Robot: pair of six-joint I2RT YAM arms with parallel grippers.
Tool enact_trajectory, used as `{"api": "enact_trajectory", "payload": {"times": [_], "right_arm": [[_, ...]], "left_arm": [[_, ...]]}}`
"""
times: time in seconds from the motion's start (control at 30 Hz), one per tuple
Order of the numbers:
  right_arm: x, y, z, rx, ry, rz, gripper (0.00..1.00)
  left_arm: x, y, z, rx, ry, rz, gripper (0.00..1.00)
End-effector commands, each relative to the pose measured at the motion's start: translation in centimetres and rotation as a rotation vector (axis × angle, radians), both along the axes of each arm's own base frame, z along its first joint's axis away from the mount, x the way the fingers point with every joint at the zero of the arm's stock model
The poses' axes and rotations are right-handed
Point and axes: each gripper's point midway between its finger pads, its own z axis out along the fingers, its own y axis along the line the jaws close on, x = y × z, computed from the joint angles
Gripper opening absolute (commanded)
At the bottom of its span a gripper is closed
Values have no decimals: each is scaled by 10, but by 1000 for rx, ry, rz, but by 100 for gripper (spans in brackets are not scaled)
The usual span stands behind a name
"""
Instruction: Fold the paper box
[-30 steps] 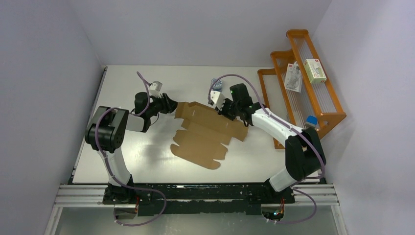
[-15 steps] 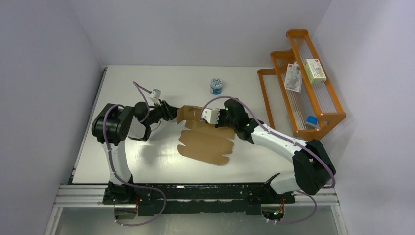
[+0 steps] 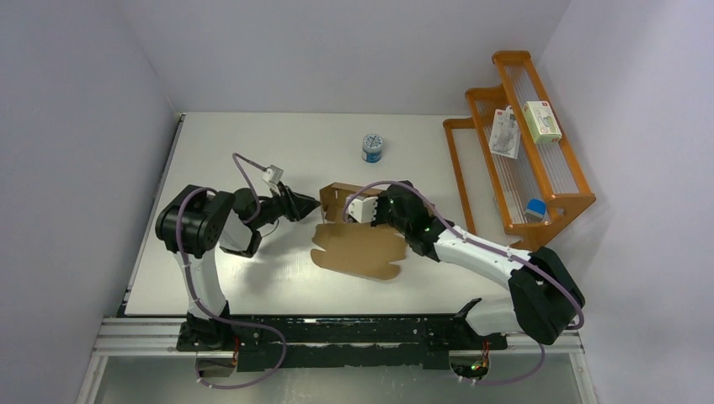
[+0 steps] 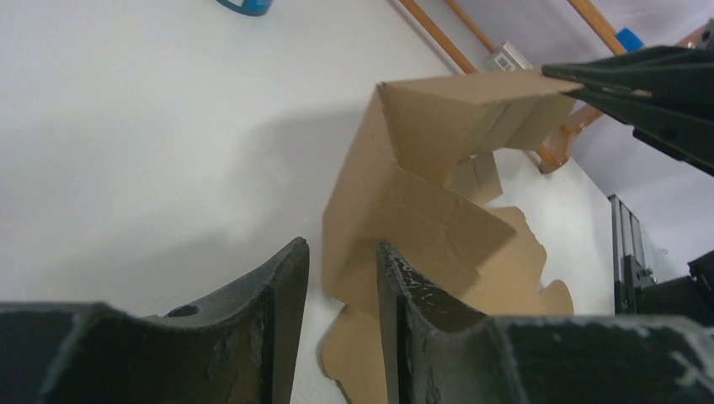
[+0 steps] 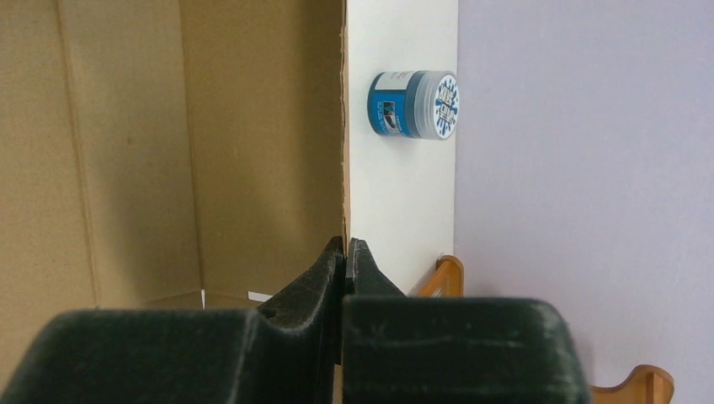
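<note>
The paper box (image 3: 362,250) is a brown die-cut sheet lying mid-table, with its far panel (image 3: 339,199) lifted upright. My right gripper (image 3: 367,195) is shut on that panel's top edge; in the right wrist view the jaws (image 5: 346,246) pinch the cardboard edge, and the paper box (image 5: 168,126) fills the left side. My left gripper (image 3: 313,209) sits just left of the raised panel's near corner. In the left wrist view the left gripper (image 4: 341,246) is open with a narrow gap. The folded corner of the paper box (image 4: 404,202) lies just beyond its fingertips, with nothing between them.
A blue-and-white round tin (image 3: 372,147) stands on the table behind the box and also shows as the tin (image 5: 412,104) in the right wrist view. An orange tiered rack (image 3: 522,143) with small white packages lines the right edge. Grey walls close in on three sides.
The right gripper has pulled the box's far panel up a little, so the sheet has folded. The left gripper has moved toward the table's near edge, and its jaws have narrowed a little.
</note>
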Motion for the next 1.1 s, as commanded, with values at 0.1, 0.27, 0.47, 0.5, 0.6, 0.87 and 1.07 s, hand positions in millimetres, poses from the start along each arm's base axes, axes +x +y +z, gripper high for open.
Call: {"api": "enact_trajectory", "payload": {"times": [0.1,0.27,0.47,0.5,0.6,0.87,1.07], "right_arm": [[-2,5,13,23,-82,17,0],[-10,7,6,7,-106,33,0],[-20,5,-10,-11,-116,21,0],[-22,6,-12,-18,-120,25,0],[-26,7,-18,-55,-128,25,0],[-37,12,-9,-75,-199,40,0],[-46,16,-2,-100,-264,35,0]], "left_arm": [[-15,-16,18,74,-178,-50,41],[-14,-23,15,153,-219,-23,40],[-19,-27,14,156,-234,-26,37],[-20,-28,14,154,-235,-31,37],[-21,-32,12,179,-251,-30,36],[-31,-28,16,180,-279,7,34],[-34,-27,10,176,-280,18,34]]}}
